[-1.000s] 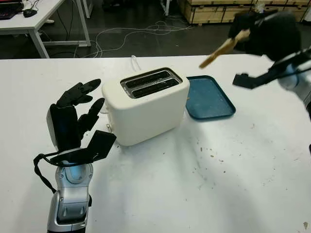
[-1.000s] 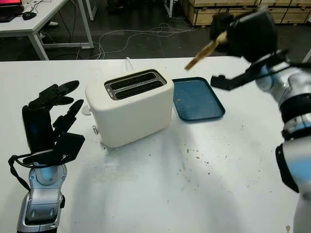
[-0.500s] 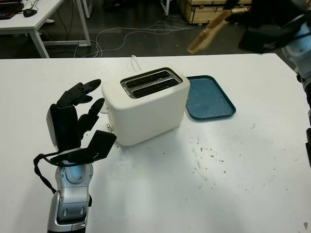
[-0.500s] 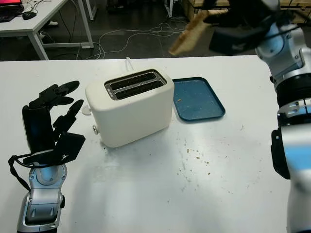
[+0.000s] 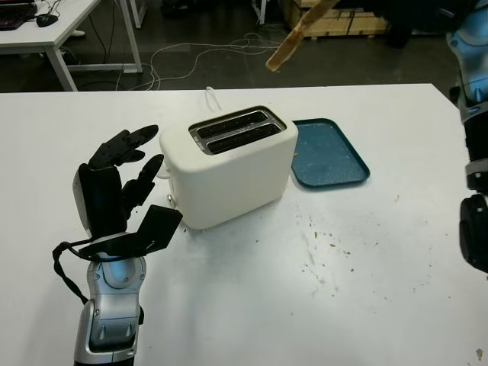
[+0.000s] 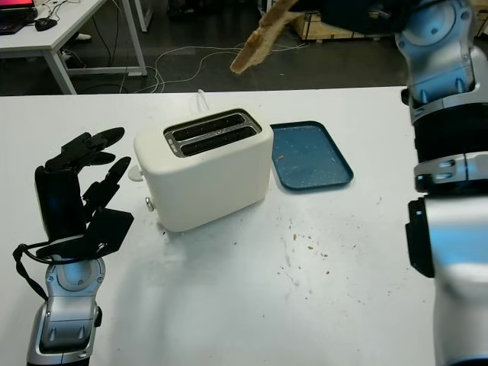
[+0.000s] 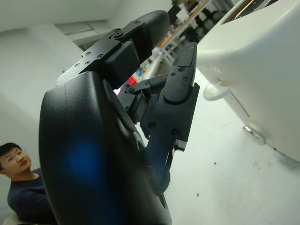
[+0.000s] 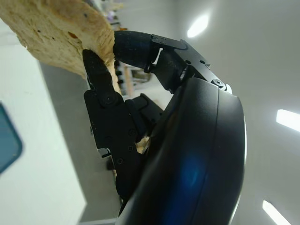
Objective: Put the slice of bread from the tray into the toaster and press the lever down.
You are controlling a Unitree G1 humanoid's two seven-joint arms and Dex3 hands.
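Gripping bread slice (image 6: 263, 34), right hand (image 8: 140, 117), tilted, low end toward toaster (image 6: 202, 168)

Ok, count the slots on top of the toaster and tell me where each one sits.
2. Both run side by side along the top of the white toaster: the far slot toward the table's back edge, the near slot toward the robot. Both look empty.

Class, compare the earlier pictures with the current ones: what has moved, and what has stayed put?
The right hand kept its grip on the slice of bread and carried it higher and leftward, from above the tray to above the toaster. The left hand, open beside the toaster, the toaster and the tray stayed put.
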